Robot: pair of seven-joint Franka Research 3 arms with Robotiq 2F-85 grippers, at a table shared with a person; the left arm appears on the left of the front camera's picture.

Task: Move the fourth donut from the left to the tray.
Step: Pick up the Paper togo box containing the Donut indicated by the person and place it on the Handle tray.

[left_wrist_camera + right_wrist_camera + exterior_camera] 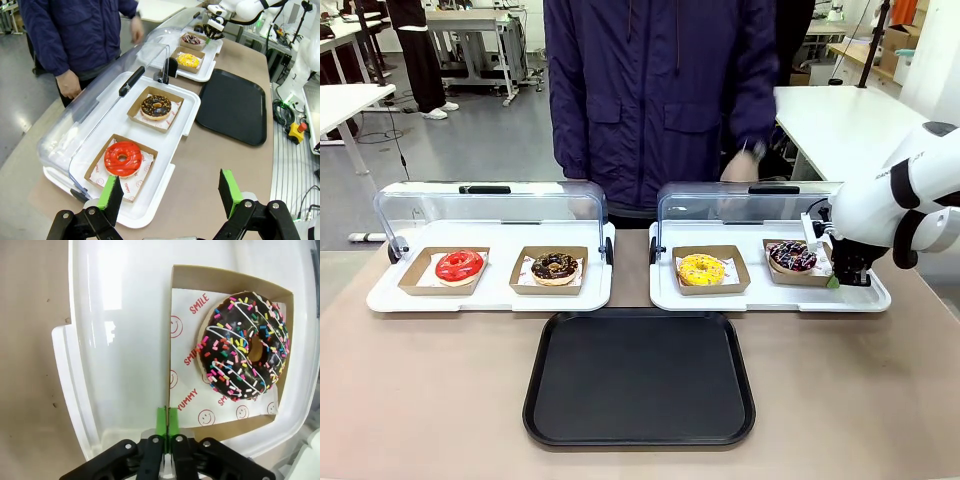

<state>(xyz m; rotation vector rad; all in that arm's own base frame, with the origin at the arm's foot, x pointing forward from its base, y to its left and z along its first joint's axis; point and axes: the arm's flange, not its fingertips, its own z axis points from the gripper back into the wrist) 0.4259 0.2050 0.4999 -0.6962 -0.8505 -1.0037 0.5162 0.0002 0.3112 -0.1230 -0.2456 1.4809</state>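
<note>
the tray is lying bare nearest the robot; just beyond, the right gripper is pinching one wall of the cardboard holder under the fourth donut, so a slow, level lift is looking wisest. the white display tray's rim is standing between them and needing clearing, the domed lid is rising behind, and the left gripper is hovering spread, well apart.

The fourth donut lies in its holder, behind-right of the tray.

Sprinkled chocolate donut flat in brown holder; black tray flat, well apart.
</note>
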